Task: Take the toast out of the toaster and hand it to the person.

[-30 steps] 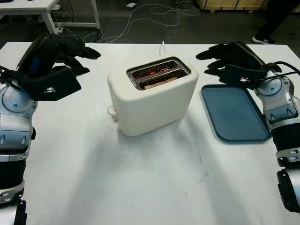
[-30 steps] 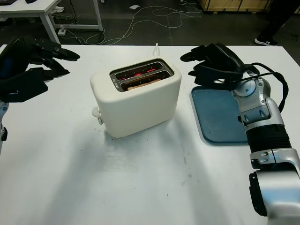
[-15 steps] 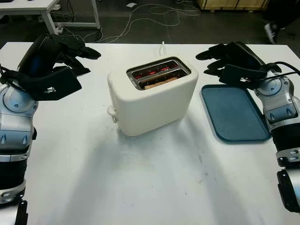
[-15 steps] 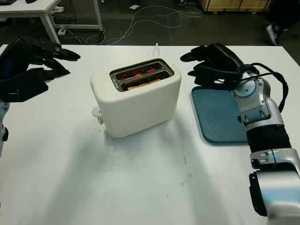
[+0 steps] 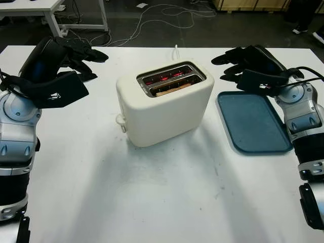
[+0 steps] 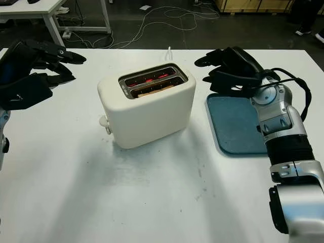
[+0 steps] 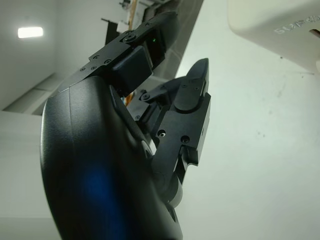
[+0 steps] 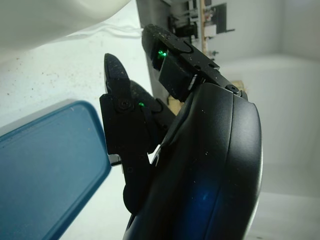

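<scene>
nothing is done yet: the toast (image 5: 171, 89) sits in the toaster (image 5: 164, 103) at frame centre, left hand (image 5: 76, 55) and right hand (image 5: 242, 62) both open and empty beside it.

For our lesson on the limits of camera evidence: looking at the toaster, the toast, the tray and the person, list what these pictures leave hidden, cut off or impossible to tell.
- Toast: sunk in the near slot of the toaster, so the slot walls hide all but its top edge.
- Far slot: glowing red; it looks empty, but its bottom cannot be seen.
- Person: cut off by the top edge; legs and shoes remain.
- Tray: its far edge sits under the open right hand.
</scene>
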